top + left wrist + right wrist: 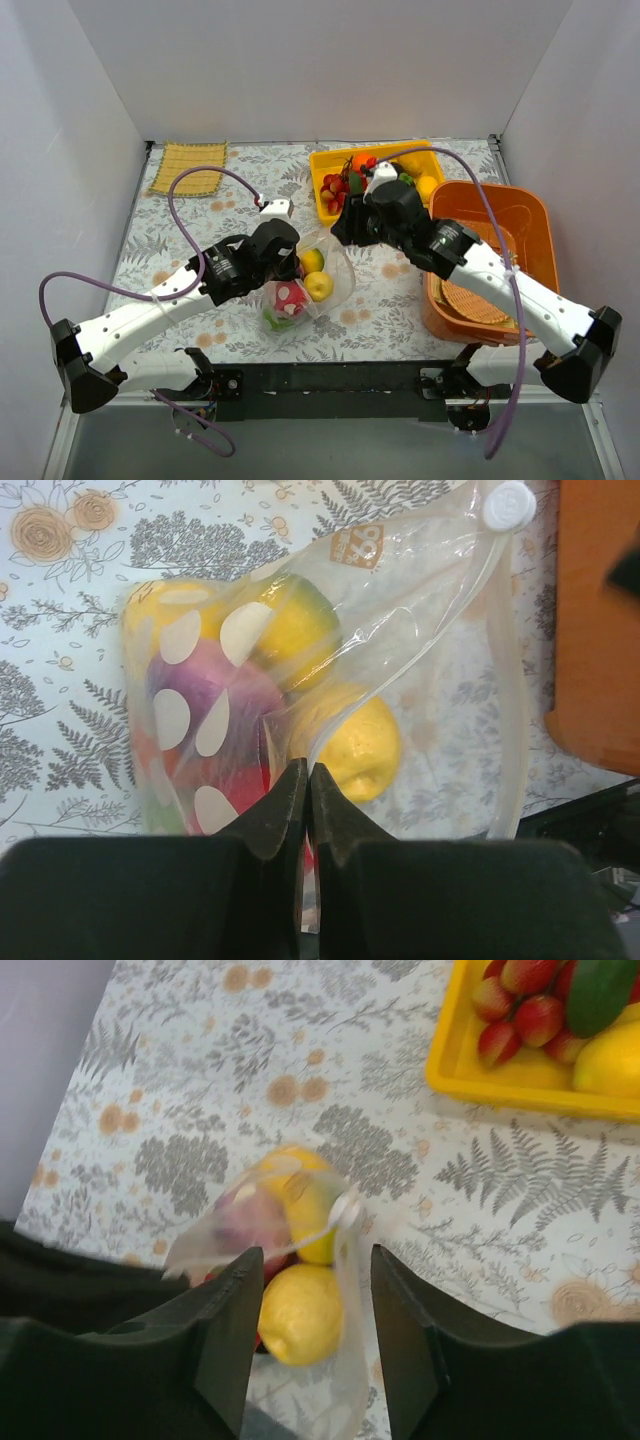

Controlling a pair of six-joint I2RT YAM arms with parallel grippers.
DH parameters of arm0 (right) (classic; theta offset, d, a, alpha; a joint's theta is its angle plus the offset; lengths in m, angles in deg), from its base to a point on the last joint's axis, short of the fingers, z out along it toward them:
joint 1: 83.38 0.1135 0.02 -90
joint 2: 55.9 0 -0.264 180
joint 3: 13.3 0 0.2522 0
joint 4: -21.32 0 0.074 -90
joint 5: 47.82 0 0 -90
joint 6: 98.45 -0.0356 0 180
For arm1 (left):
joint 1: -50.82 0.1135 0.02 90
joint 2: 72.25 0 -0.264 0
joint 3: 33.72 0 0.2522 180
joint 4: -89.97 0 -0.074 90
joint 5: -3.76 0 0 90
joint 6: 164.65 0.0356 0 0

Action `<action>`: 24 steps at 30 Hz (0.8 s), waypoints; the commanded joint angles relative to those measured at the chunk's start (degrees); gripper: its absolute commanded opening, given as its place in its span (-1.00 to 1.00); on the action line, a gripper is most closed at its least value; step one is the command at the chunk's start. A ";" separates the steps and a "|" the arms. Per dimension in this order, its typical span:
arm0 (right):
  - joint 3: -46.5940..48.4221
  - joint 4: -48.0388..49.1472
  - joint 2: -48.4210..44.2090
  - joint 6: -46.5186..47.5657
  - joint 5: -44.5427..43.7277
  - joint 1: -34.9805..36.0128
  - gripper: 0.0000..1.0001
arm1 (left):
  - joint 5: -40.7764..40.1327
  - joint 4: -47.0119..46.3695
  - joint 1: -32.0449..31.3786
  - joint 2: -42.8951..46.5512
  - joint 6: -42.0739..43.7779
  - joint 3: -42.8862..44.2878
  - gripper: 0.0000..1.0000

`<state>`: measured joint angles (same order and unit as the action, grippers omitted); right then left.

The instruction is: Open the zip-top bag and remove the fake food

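The zip-top bag [335,285] lies on the patterned tablecloth between the arms, its mouth partly open. It holds fake food: a yellow lemon [318,286], a yellow-green fruit [312,260], a red-pink piece [290,295] and a green piece [278,320]. My left gripper [297,265] is shut on the bag's edge, seen in the left wrist view [308,775] just before the lemon [365,745]. The white slider [508,505] sits at the bag's far corner. My right gripper [315,1270] is open and empty above the bag [350,1360], lemon [298,1312] and slider [347,1210].
A yellow tray [330,160] of loose fake fruit stands behind the bag. An orange basin [520,210] at the right holds a woven mat [470,300]. Another woven yellow mat [188,167] lies at the back left. White walls enclose the table.
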<state>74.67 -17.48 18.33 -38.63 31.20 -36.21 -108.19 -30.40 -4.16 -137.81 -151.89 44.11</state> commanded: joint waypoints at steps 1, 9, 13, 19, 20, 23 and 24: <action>-8.37 -1.07 -6.82 0.03 -1.59 7.73 0.01 | -0.28 -4.11 -0.21 2.19 -2.39 -1.05 -1.00; -15.68 3.15 -2.61 -2.52 1.05 13.03 -0.02 | 1.12 -8.06 -0.21 1.84 -4.59 -3.43 -1.00; -18.05 5.87 -0.15 -3.31 -0.44 13.03 0.24 | 2.35 -10.18 -0.30 2.54 -6.17 -6.75 -1.00; -23.58 13.60 2.14 -5.68 0.00 13.03 0.55 | 4.72 -13.08 -0.21 3.94 -8.81 -10.63 -1.00; -24.81 14.66 2.31 -6.21 -0.96 13.03 0.58 | 5.08 -14.56 -0.30 4.21 -9.07 -12.20 -1.00; -27.01 18.52 3.10 -7.70 -1.85 12.94 0.61 | 6.40 -17.64 -0.21 5.61 -9.69 -15.11 -1.00; -28.32 19.49 3.37 -8.14 -1.67 12.94 0.61 | 6.57 -17.83 -0.30 5.62 -9.87 -15.47 -1.00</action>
<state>49.08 -6.24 20.87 -44.18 31.39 -23.31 -103.15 -44.26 -4.16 -135.07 -160.28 31.11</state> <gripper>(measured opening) 0.799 0.015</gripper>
